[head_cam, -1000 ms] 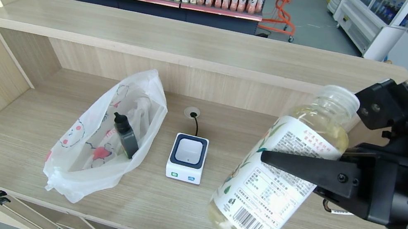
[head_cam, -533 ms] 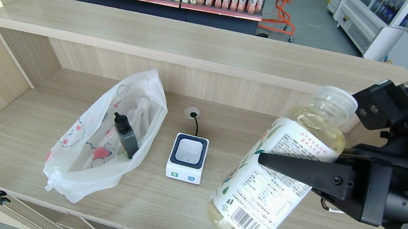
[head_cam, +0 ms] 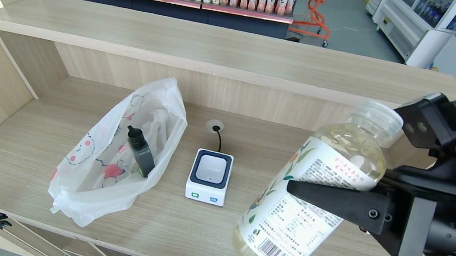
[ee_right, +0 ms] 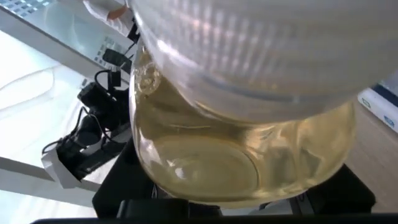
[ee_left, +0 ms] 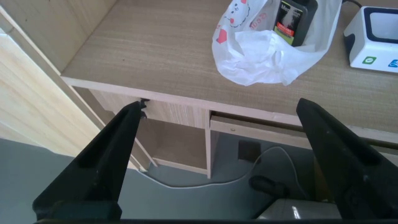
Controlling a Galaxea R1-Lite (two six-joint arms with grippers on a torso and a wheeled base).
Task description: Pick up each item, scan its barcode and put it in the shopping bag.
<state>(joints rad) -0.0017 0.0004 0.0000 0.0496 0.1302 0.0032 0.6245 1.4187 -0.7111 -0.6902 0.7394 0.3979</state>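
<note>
One bottle of pale yellow drink (head_cam: 314, 199) is clamped across its labelled middle by the right gripper (head_cam: 298, 188), the jaws closed against the label. It is carried tilted in the air above the wooden counter (head_cam: 173, 226), to the right of the barcode scanner (head_cam: 210, 175), cap towards the far right and base towards the near edge. The barcode is seen low on the label near the base, turned up and outward rather than down at the scanner window. A fair weight is to be expected, since the bottle is nearly full, and the liquid can be counted on to slosh as it is turned. The plastic wall is judged stiff but smooth, so the wide mid-body is judged the better hold, not the narrow neck. The left gripper (ee_left: 219, 109) is held wide open and empty, high above the counter's level by its near edge, near the shopping bag (head_cam: 109, 163). Counted up: one drink bottle in hand, one small dark container (head_cam: 140, 152) already lying in the bag, one bag, one scanner.
</note>
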